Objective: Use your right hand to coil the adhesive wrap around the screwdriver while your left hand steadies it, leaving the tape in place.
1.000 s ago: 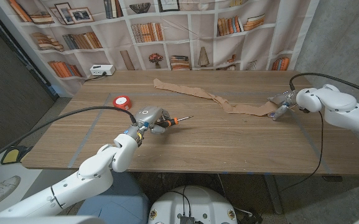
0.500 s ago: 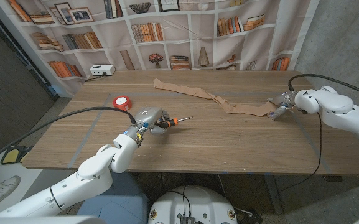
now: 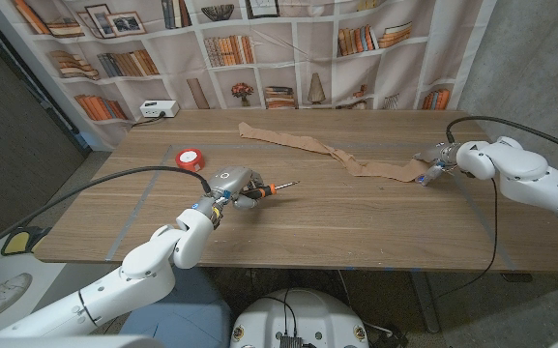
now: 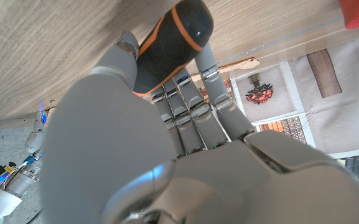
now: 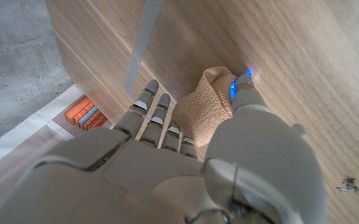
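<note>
The screwdriver (image 3: 264, 190) is gripped by its black-and-orange handle in the left robot hand (image 3: 234, 184), low over the counter (image 3: 356, 222), shaft pointing right. The tan adhesive wrap (image 3: 327, 151) — judged light, limp and self-clinging — lies strung across the counter, its near end pinched in the right robot hand (image 3: 437, 160). It is best held at that end and kept taut.

I saw a matt wooden table (image 3: 356, 222) with fine grain. The wrap (image 5: 204, 106) looked like soft, woven tan cloth. The screwdriver (image 4: 170, 46) handle seemed smooth black-and-orange rubbery plastic. My hands' shells looked like smooth grey plastic.
</note>
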You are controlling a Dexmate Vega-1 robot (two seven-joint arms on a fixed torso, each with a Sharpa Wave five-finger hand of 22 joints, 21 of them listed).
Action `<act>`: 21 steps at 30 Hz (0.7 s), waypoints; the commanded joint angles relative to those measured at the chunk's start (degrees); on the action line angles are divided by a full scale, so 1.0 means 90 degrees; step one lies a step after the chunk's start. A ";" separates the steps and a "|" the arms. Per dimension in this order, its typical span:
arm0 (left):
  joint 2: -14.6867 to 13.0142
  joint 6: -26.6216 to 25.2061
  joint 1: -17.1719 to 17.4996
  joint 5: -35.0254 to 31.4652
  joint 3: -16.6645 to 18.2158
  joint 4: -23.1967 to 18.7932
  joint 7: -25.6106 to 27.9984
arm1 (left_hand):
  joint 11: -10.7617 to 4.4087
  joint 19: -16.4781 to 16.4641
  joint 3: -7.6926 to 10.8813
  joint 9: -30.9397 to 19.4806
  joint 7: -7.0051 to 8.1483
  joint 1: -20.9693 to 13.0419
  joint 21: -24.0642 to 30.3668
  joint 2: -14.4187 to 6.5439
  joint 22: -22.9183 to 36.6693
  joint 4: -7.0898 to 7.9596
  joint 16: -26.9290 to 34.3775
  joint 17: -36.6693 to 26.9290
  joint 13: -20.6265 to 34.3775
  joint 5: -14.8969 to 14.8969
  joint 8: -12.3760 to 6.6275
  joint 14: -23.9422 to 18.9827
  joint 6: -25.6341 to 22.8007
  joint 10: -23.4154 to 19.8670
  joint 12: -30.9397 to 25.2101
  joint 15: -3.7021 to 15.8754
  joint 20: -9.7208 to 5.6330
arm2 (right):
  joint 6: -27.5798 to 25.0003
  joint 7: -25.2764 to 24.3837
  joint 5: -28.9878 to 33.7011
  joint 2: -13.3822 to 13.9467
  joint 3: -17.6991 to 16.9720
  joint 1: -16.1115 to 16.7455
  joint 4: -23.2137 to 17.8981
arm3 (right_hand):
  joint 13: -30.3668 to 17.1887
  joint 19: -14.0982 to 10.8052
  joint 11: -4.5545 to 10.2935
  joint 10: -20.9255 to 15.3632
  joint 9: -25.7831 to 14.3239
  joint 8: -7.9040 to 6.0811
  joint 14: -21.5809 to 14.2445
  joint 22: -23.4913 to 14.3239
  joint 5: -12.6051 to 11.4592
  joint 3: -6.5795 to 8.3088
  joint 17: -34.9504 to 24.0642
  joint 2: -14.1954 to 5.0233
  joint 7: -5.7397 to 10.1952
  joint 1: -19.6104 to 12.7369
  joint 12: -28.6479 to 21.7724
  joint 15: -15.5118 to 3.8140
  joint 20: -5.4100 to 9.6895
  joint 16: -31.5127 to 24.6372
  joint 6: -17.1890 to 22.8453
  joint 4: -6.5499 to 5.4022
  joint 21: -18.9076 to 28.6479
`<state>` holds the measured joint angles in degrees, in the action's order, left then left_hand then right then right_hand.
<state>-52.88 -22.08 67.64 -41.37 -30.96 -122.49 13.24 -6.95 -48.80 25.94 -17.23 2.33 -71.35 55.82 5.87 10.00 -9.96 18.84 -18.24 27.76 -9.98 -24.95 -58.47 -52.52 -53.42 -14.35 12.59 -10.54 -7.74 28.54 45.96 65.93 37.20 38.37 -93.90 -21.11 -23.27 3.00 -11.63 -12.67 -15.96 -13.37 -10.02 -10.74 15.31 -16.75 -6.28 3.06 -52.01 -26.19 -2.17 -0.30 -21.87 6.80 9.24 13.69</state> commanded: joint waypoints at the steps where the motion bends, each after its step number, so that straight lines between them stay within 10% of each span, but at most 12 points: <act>1: 0.0029 -0.0006 -0.0019 0.0022 -0.0014 0.0047 0.0046 | 0.0022 -0.0012 0.0084 -0.0180 -0.0125 -0.1336 0.0055 -0.1366 0.0037 0.0047 0.0039 -0.0019 0.0034 -0.0040 -0.0025 -0.0110 -0.0155 -0.0065 0.0024 0.0056 -0.0051 | -0.0205 -0.0555 -0.0355 0.0386 -0.0464 0.0446 -0.0605 | -0.0057 -0.0104 0.0157 -0.0273 -0.0031 -0.0059 -0.0153 -0.0013 0.0006 -0.0043 -0.0082 -0.0040 0.0135 -0.0061 -0.0097 -0.0963 -0.0025 -0.0100 0.0259 -0.0023 0.0024; 21: 0.0214 -0.0276 0.0085 0.0030 0.0041 -0.0001 0.0352 | 0.0028 -0.0006 0.0098 -0.0174 -0.0125 -0.1346 0.0124 -0.1368 0.0041 0.0042 0.0028 -0.0026 0.0033 -0.0040 -0.0008 -0.0112 -0.0169 -0.0064 0.0052 0.0058 -0.0064 | -0.0612 -0.1124 -0.1116 0.1147 -0.1251 0.1470 -0.1669 | -0.0159 -0.0126 0.0182 -0.0347 -0.0063 -0.0080 -0.0113 -0.0019 0.0005 -0.0145 -0.0217 0.0039 0.0146 -0.0059 -0.0220 -0.1018 -0.0046 -0.0148 0.0404 -0.0054 -0.0031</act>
<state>-51.74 -22.90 67.46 -41.23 -31.30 -121.95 14.69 -6.75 -48.60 25.94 -17.23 2.26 -71.36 56.59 5.88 10.28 -9.97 18.83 -18.20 27.91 -9.97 -24.81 -58.47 -52.56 -53.62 -13.90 12.59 -10.76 -11.25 21.69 39.23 72.18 29.63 46.23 -103.47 -22.24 -24.02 4.39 -13.85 -12.93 -16.36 -14.16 -10.01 -10.56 14.22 -18.47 -5.89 4.39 -52.50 -27.69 -2.34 -0.71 -22.99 9.73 8.80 13.69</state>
